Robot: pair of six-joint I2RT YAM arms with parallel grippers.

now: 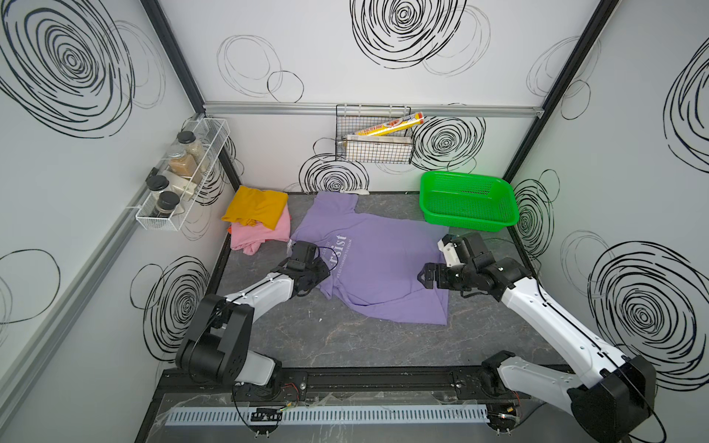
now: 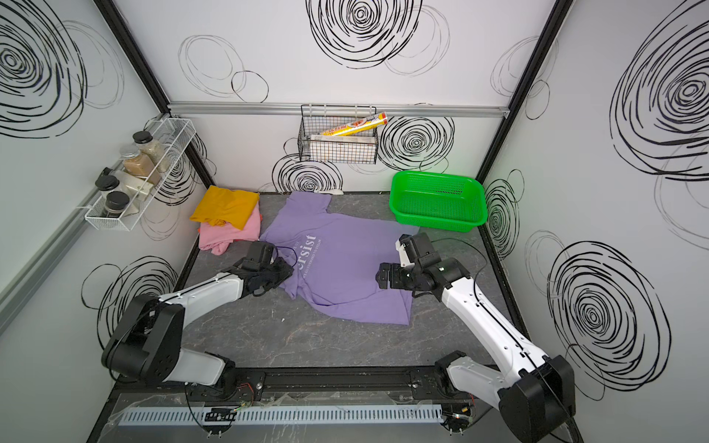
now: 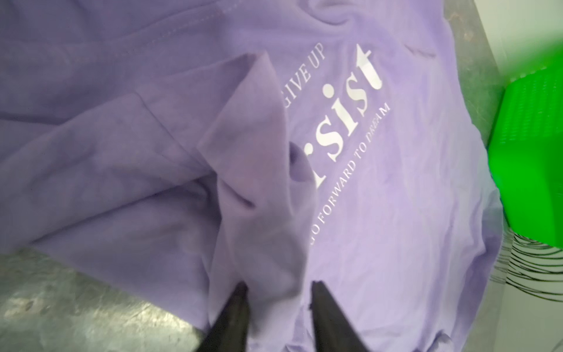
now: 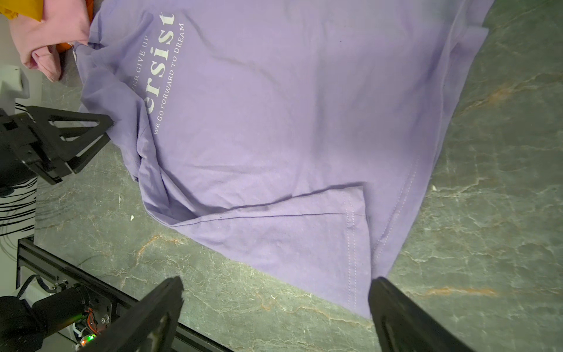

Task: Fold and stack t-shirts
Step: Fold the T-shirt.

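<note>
The left claw (image 3: 279, 286), nearly shut, pinches a raised fold of the purple shirt (image 1: 383, 268) beside its white lettering (image 3: 344, 115). The left arm (image 1: 264, 287) reaches low from the front rail to the shirt's left edge. The right claw (image 4: 277, 283) stands wide and holds nothing, its fingers well above the shirt, not touching it. The right arm (image 1: 537, 307) slants in from the right, wrist bent leftward. The shirt lies spread mid-tabletop (image 1: 345, 337). A yellow shirt (image 1: 257, 207) sits folded on a pink shirt (image 1: 261, 230) at the back left. A green basket (image 1: 468, 203) stands at the back right.
</note>
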